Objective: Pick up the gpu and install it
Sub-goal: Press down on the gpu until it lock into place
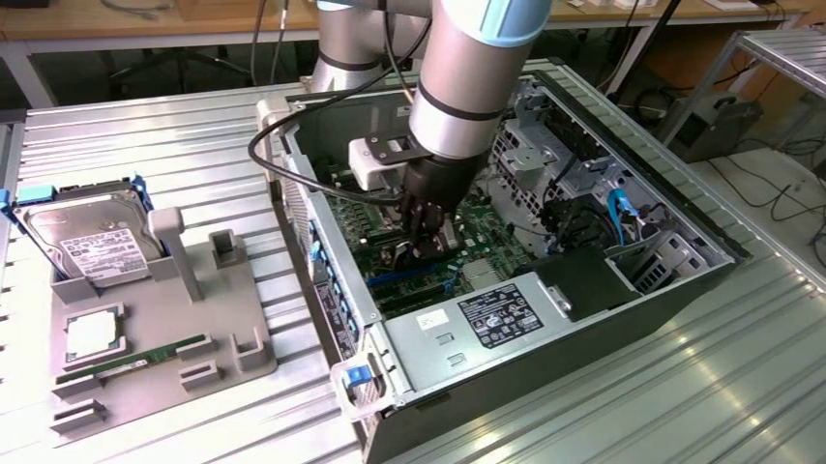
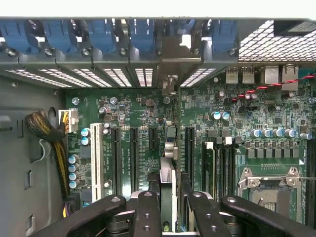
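Near the centre of the exterior frame, the black two-fingered gripper (image 1: 427, 232) clamps the thin gpu (image 2: 170, 148) edge-on, just above the green motherboard (image 2: 247, 118), where keeping the card upright and aligned with its black slot seems essential.

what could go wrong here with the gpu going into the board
The gripper holds the gpu edge-on above the motherboard, among several parallel slots; a slight offset could land it beside its slot. Its bracket sits close among the blue rear clips and might catch there. A tilted card could jam.
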